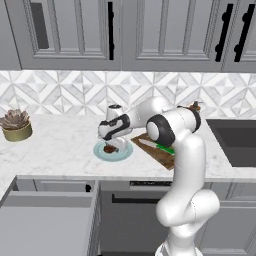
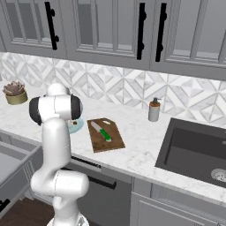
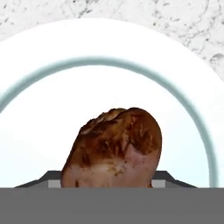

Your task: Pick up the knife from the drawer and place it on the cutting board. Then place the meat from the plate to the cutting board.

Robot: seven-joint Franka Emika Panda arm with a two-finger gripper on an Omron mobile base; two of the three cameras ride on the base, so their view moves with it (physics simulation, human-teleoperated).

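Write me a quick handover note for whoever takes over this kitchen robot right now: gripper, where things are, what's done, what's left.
Gripper: down over the plate, right at the meat. Whether it is open or shut on the meat cannot be told; the hand view has the meat between the dark fingertips, still over the plate.
Knife: lying on the cutting board, green handle toward the front edge. That step is done.
Drawer: open, at the lower left of the left base view.
Left: grasp the meat if not yet held, lift it and set it on the cutting board beside the knife.
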